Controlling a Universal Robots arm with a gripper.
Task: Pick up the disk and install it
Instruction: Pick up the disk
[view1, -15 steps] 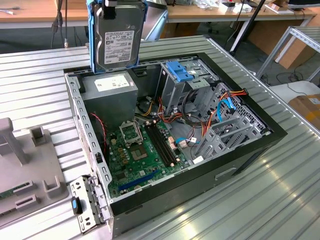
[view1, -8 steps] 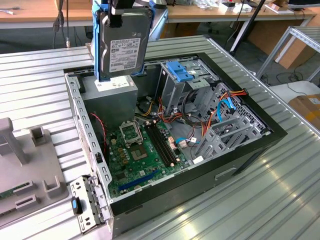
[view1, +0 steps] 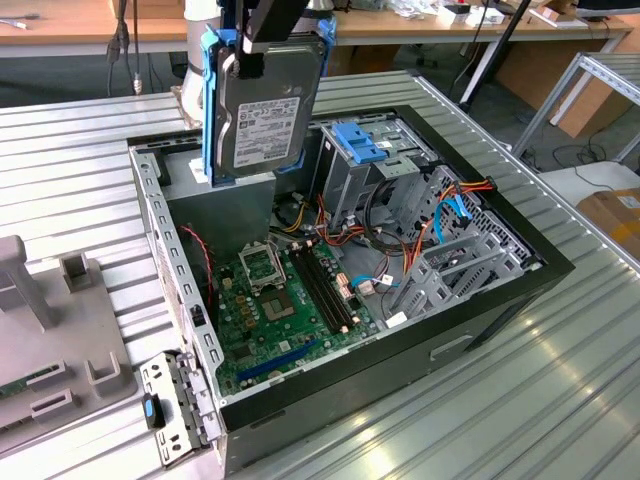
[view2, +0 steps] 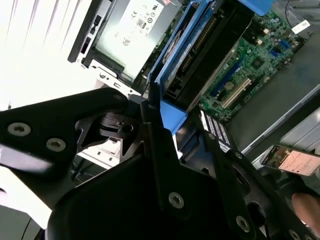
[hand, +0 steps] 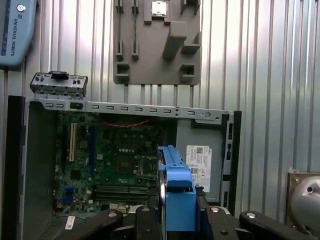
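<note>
Ribbed metal desk (view1: 560, 380) runs under an open computer case (view1: 480, 340) that lies on its side, with a green circuit board (view1: 290, 310) on its floor. My fingers (view1: 248, 62) are closed narrow on the disk (view1: 265, 105), clamping it by its top end so that it hangs upright in the air over the case's back corner, clear of everything below. It hangs just to the exterior view's left of the grey drive cage with the blue top (view1: 365, 145).

In the first wrist view I look down the disk's blue end tab (hand: 177, 197), with a black finger on either side of it. In the second wrist view the blue rail (view2: 167, 80) runs out from between my fingers (view2: 155, 130).

As for writing, the disk's face carries a white label (view1: 262, 125) covered in small print. The grey box (view2: 135, 25) below also has a white printed label, and a grey holder (view1: 50, 330) sits on the desk beside the case.
</note>
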